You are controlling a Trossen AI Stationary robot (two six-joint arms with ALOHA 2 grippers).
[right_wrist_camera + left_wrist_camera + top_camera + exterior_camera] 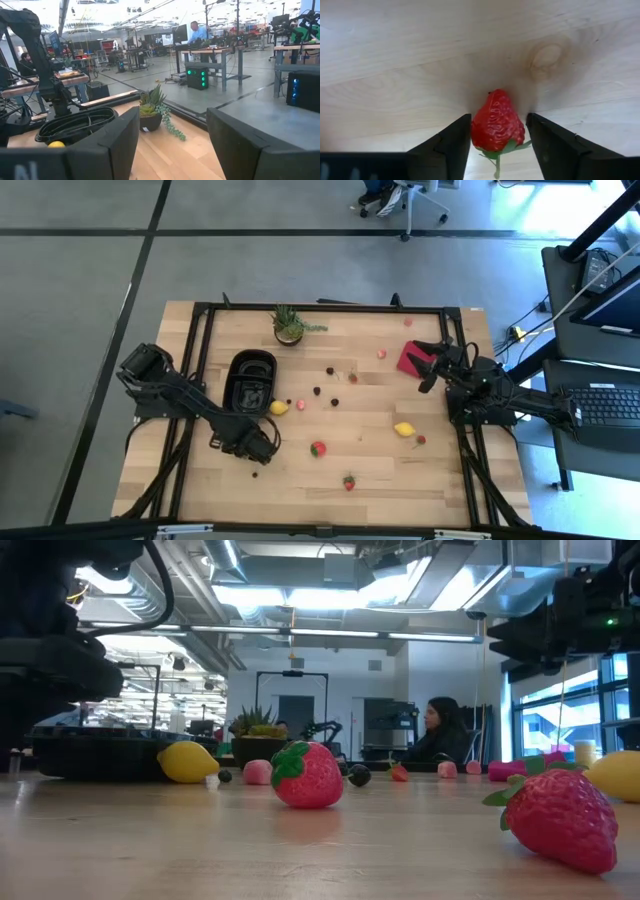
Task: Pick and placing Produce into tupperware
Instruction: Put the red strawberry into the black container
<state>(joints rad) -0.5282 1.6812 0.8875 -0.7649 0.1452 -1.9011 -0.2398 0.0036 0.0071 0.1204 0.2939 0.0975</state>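
Observation:
My left gripper [250,446] [498,120] is low over the table on the near side of the black tupperware [250,380], shut on a red strawberry [497,122]; in the high view the gripper hides this strawberry. My right gripper [428,367] [172,112] is open and empty, raised over the flat red square [410,358] at the far right. Loose produce lies on the wood: two lemons [279,407] [404,429], two strawberries [318,448] [349,481] and small berries [318,391]. My left gripper pinches the strawberry's two sides [476,131] between its two fingers, about mid-body. The fingers come from above, pointing down at the table. The green leaf end [496,156] faces back toward the wrist and the red tip points away. Whether it is clear of the table, I cannot tell.
A small potted plant [290,326] stands at the far edge behind the tupperware. A black frame [330,308] runs round the table top. A tiny dark berry [255,473] lies just near of my left gripper. People sit at desks in the room beyond.

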